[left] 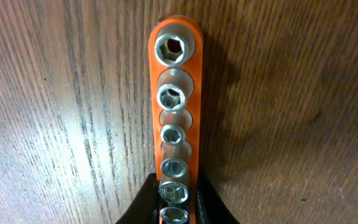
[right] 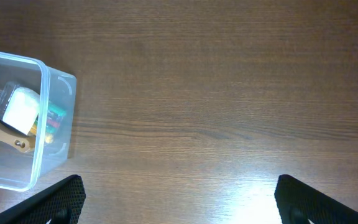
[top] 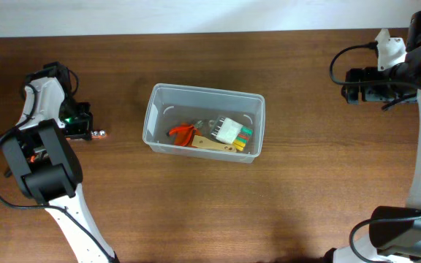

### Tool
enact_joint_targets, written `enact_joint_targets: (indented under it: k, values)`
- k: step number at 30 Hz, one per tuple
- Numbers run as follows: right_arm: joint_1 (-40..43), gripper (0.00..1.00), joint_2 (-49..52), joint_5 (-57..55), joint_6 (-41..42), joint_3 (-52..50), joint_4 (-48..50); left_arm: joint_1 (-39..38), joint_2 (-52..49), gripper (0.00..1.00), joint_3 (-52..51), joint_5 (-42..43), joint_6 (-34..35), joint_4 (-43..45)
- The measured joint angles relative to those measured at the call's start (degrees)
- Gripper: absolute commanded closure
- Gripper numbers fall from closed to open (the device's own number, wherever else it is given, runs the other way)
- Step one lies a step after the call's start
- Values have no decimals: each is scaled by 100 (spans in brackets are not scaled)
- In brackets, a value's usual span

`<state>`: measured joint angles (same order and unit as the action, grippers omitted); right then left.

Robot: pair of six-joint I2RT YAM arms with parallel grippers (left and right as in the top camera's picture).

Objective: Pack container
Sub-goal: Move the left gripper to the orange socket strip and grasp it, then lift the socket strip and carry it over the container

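The clear plastic container [top: 154, 109] stands mid-table and holds an orange tool, a wooden-handled tool and a white pack with coloured bits. Its corner also shows in the right wrist view [right: 58, 118]. An orange socket rail [left: 174, 99] with several silver sockets lies on the wood at the left [top: 99, 134]. My left gripper [left: 176, 199] is shut on the near end of the rail. My right gripper [right: 176, 199] is open and empty at the far right, away from the container [top: 353, 93].
The wooden table's back edge runs along the top of the overhead view, with a pale wall beyond [top: 196, 14]. Black cables hang by the right arm [top: 342, 62].
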<state>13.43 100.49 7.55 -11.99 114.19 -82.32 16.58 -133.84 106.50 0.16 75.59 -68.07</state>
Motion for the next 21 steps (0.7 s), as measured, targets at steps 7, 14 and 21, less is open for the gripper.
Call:
enact_joint_targets:
  k: [7, 14, 21]
  values:
    - [0, 1, 0, 0, 0, 0, 2, 0, -26, 98, 70, -2, -761, -90]
    - [0, 2, 0, 0, -2, 0, 2, -24, -39, 98, 662, -90, -2212, -254]
    - [0, 1, 0, 0, 0, 0, 2, -466, 614, 98, 1460, -39, -4516, -260]
